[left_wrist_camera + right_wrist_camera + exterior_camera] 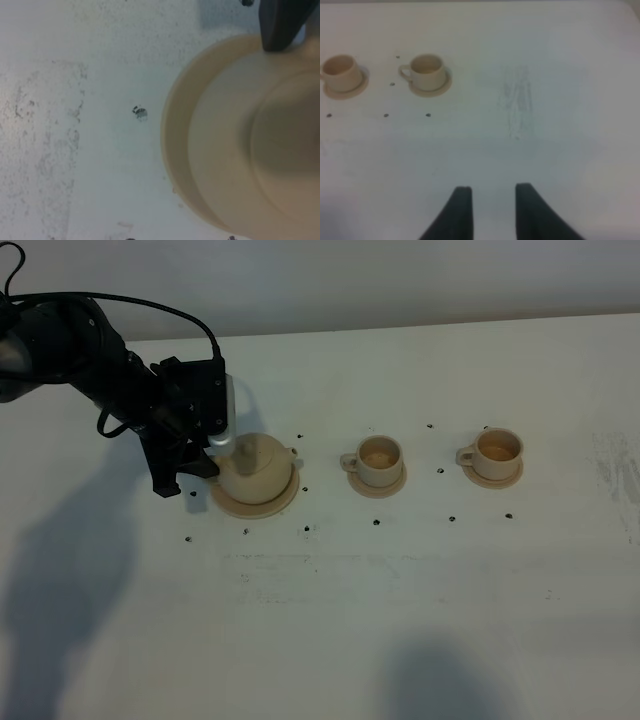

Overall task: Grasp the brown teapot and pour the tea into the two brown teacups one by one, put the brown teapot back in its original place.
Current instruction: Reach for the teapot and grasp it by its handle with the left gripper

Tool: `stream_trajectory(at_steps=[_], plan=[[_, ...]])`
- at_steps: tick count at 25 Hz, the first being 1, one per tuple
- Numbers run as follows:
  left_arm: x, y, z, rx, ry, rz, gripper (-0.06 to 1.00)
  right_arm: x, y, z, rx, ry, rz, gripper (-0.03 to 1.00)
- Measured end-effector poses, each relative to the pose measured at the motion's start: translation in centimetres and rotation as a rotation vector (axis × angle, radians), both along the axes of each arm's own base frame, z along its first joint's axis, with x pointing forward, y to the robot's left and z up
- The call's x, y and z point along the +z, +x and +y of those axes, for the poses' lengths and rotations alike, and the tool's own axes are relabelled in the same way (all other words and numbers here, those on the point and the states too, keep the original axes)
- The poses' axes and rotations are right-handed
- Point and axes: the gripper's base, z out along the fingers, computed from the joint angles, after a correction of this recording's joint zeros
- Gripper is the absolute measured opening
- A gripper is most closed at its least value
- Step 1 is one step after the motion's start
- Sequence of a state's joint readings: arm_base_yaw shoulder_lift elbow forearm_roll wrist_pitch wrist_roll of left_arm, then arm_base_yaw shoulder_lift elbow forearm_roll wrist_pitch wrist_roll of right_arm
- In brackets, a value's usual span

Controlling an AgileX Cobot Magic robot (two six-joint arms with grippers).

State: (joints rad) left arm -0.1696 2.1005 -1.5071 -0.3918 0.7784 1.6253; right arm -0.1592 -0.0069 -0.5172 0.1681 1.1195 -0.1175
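Observation:
The brown teapot (258, 468) stands upright on its wide saucer plate (250, 508) at the left, spout pointing towards the cups. My left gripper (195, 465) is at the teapot's handle side, jaws spread, one finger left of the pot and one by its upper left. The right half of the left wrist view is filled by the teapot (240, 150) and plate rim (172, 135), with one dark finger (280, 25) over it. The two brown teacups (380, 458) (497, 450) sit on small saucers to the right. My right gripper (492, 190) hovers over bare table, empty, with the cups (427, 70) (340, 72) far off.
Small dark marks (305, 490) dot the white table (400, 620) around the plate and saucers. A scuffed patch (615, 470) lies at the right edge. Shadows fall on the front left and front middle.

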Motion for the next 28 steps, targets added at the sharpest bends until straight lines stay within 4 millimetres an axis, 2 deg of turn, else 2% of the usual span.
stream_trajectory(at_steps=[20,24,28], plan=[[-0.30,-0.02,0.01,-0.003,0.004,0.011,0.41,0.00,0.00,0.00,0.000,0.000,0.000,0.23],[-0.79,0.01,0.03,0.005,0.007,0.025,0.33,0.00,0.00,0.00,0.000,0.000,0.000,0.23],[-0.95,0.05,0.09,0.010,0.014,0.026,0.15,0.00,0.00,0.00,0.000,0.000,0.000,0.23]])
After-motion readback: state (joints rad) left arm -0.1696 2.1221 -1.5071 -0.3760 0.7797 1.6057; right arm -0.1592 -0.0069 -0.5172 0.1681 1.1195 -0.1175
